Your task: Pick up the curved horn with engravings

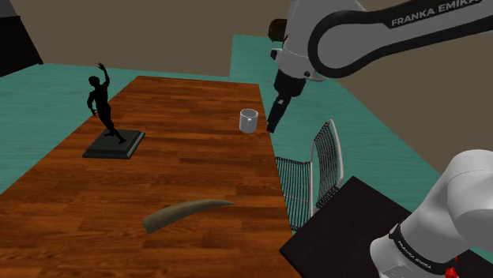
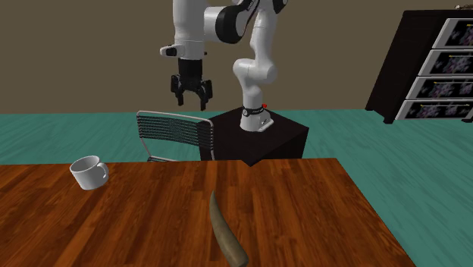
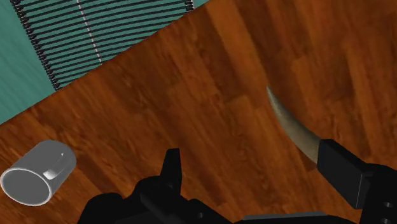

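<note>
The arm is reaching out and hanging its gripper (image 2: 192, 99) downward, high above the wooden table (image 1: 190, 162) near its edge. The jaws are standing spread, gripping nothing. One grey-brown curved horn (image 1: 186, 212) is lying flat on the table (well below the fingers), alongside one white mug (image 1: 249, 120), one dark statuette (image 1: 107, 110) and one wire chair (image 2: 174, 133).

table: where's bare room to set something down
The widest bare wood on the table is its middle, bordered by the statue, the mug and the horn. A second patch lies between the statue's base and the horn's thick end. Tightest is the mug's corner, near the edge by the chair.
</note>
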